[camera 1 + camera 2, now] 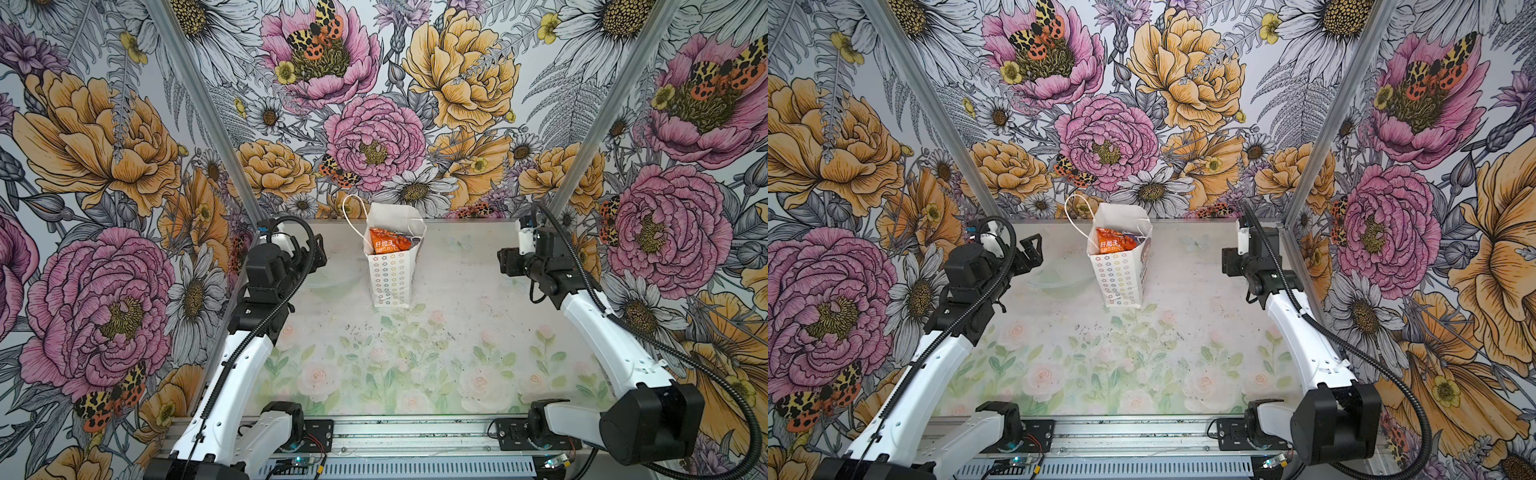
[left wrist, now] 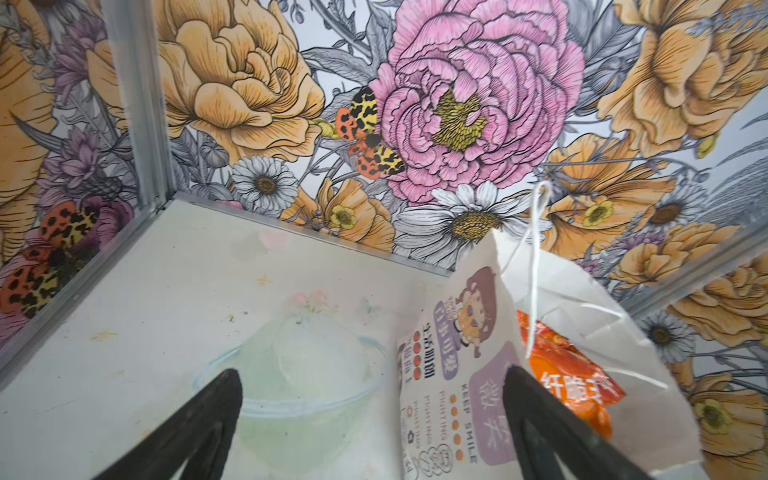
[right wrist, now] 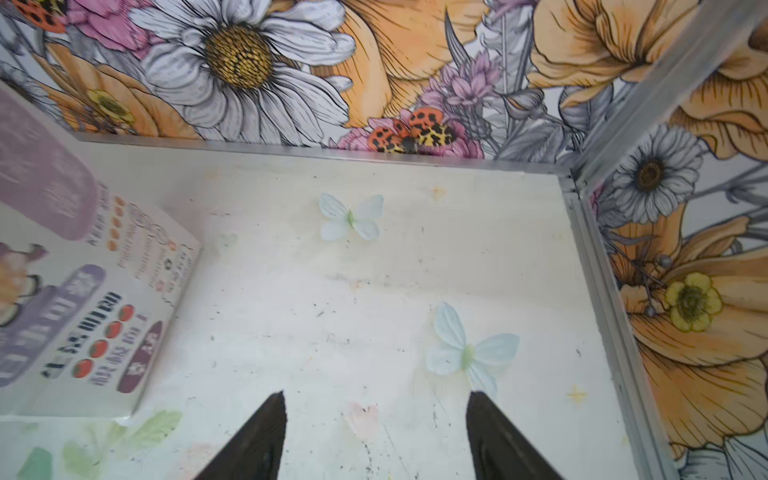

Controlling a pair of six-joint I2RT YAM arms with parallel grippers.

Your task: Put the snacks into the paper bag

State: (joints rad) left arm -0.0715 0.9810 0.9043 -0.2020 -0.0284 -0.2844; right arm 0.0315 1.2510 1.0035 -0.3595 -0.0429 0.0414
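Both top views | bag upright, snack inside | left tool wide, right tool parted, both empty | I judge packing done, hence tools idle.

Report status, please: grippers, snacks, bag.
Left gripper open, empty. Right gripper open, empty. Bag upright, orange snack visible inside. Only printed table top beside bag.
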